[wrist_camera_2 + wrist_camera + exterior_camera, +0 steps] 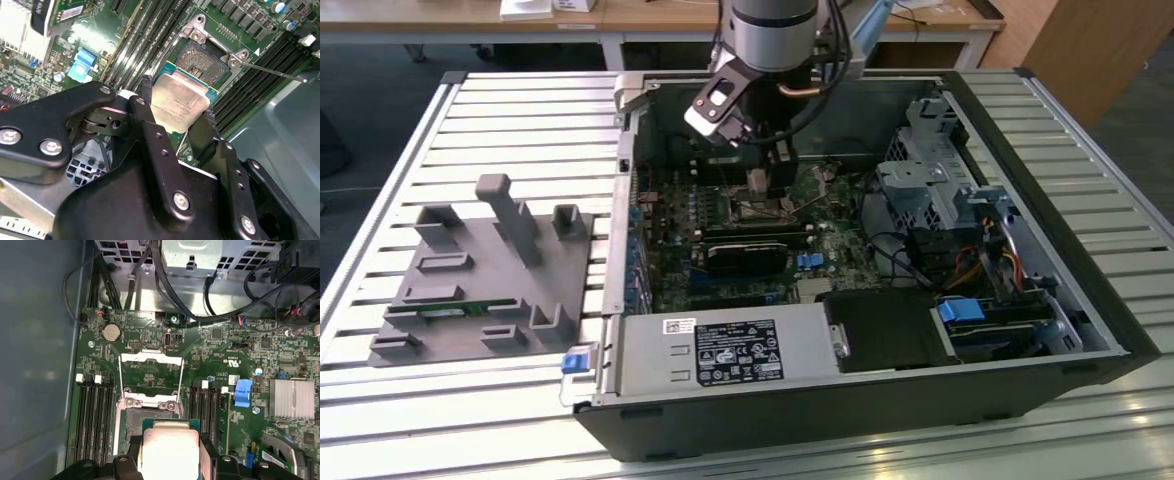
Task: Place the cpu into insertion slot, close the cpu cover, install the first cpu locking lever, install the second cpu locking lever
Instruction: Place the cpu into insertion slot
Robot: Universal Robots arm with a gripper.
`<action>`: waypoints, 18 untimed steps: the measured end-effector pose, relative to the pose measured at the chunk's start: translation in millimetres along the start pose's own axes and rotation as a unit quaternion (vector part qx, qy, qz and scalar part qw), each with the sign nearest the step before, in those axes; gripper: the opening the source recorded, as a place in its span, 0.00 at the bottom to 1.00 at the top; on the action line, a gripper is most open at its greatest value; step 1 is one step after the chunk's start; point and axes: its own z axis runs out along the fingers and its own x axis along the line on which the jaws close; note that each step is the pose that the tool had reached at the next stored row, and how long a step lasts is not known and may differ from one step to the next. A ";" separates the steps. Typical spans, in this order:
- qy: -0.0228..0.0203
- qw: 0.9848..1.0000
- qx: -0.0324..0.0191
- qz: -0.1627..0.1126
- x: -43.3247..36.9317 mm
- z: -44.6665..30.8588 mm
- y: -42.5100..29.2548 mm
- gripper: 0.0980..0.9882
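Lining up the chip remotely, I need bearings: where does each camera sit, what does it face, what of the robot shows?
Exterior view: off the arm, looking down into the open computer case; arm and hand show.
Second wrist view: on the arm, looking past the hand's fingers at the cpu and insertion slot.
First wrist view: on the arm, facing the motherboard and open cpu cover; fingers show.
Shared: both wrist views show the gripped cpu.
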 end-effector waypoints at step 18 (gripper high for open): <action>-0.001 1.000 0.000 0.009 2.0 10.9 -0.9 0.49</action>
